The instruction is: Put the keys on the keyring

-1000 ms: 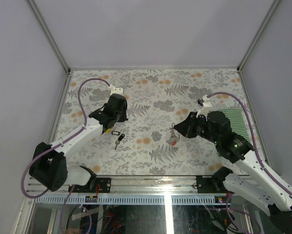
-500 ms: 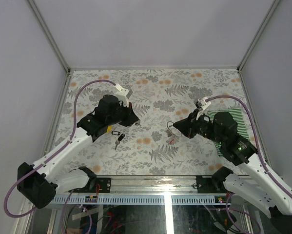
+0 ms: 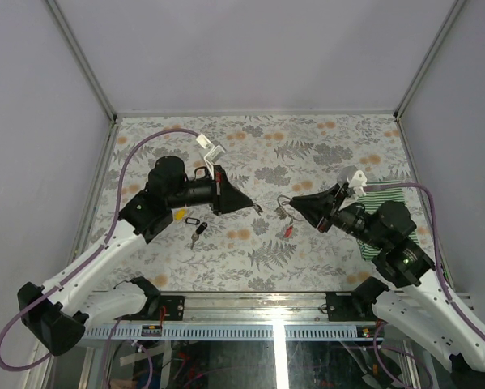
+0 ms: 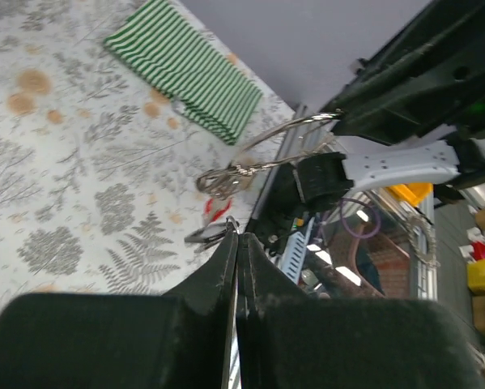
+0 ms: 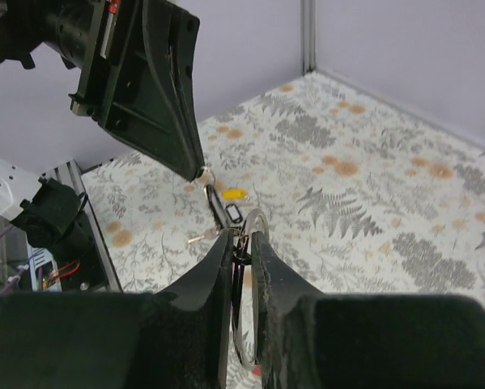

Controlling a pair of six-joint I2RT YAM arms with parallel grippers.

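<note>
— Peering at the left gripper (image 4: 237, 241), can you tell what that small silver loop (image 4: 208, 235) at its tips is?
— No, it is too small. Its fingers (image 4: 218, 271) are pressed together; whether they nip the loop I cannot tell.
— And the right gripper (image 5: 242, 239)?
— Its fingers (image 5: 214, 267) pinch the keyring (image 4: 224, 180), held above the table (image 3: 250, 154) between both arms. A red key (image 3: 289, 230) shows just beneath it.
— Further out?
— A black key (image 3: 197, 235) and a yellow tag (image 3: 180, 215) lie on the table near the left arm. A striped cloth (image 4: 185, 69) lies well apart.
</note>
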